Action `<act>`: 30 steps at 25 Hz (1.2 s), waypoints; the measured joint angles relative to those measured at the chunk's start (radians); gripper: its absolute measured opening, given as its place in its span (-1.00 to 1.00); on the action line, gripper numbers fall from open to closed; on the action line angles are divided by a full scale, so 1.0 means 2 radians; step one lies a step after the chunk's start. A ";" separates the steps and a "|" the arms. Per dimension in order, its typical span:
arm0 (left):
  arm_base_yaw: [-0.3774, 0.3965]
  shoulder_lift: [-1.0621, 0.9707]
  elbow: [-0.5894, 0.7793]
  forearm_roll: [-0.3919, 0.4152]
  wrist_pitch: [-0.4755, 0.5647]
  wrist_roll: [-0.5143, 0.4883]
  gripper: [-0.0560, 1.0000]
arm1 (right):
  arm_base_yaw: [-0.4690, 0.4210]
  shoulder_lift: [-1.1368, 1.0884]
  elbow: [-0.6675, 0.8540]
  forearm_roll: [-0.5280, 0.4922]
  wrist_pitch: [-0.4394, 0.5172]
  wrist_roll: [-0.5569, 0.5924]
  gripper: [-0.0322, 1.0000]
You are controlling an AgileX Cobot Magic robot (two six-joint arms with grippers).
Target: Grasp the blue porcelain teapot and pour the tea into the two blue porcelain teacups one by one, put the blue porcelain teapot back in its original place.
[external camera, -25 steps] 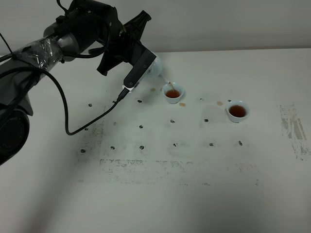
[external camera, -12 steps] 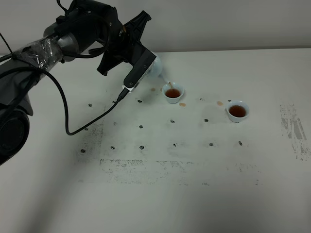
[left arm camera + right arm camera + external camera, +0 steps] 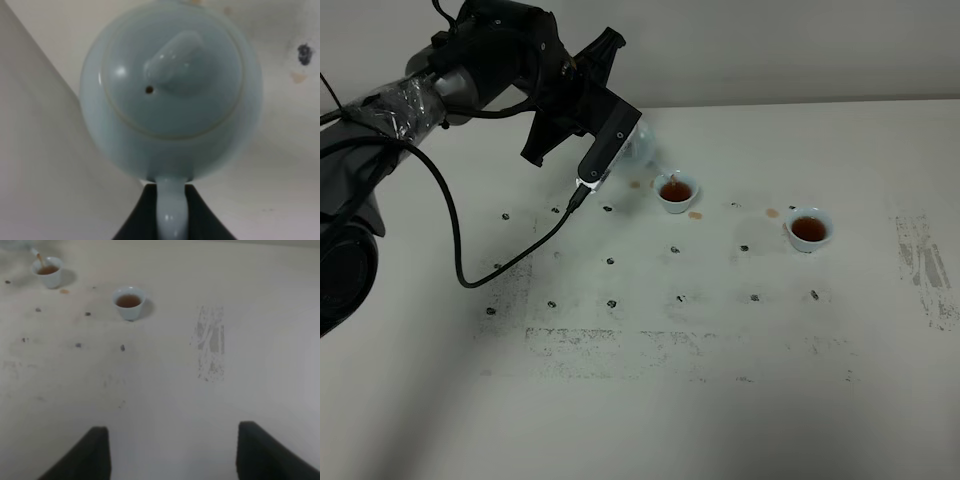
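My left end effector [image 3: 172, 220] grips the teapot [image 3: 172, 90] by its handle, tipped beside the near cup [image 3: 676, 192]; the far cup [image 3: 809, 229] stands apart, and my right end effector [image 3: 170, 450] is spread wide.

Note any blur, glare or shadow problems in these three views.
Exterior high: evenly lit, sharp, a soft shadow on the table's left. Left wrist: the teapot fills the frame, soft-focused, small glints on its lid. Right wrist: slightly hazy, both teacups readable.

Exterior high: far, looking down on surface [image 3: 720, 400]. Left wrist: close above teapot [image 3: 170, 85]. Right wrist: low, facing toward 11 o'clock. Both teacups [image 3: 677, 191] [image 3: 129, 301] shared by high and right views.
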 joint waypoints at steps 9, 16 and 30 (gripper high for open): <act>0.017 0.000 0.000 -0.036 0.026 -0.144 -0.89 | 0.000 0.000 0.000 0.000 0.000 0.000 0.07; 0.051 -0.037 0.001 -0.138 0.117 -0.270 -0.89 | 0.000 0.000 0.000 0.000 0.000 0.000 0.07; 0.060 -0.066 0.072 -0.220 0.224 -0.315 -0.89 | 0.000 0.000 0.000 0.000 0.000 0.000 0.07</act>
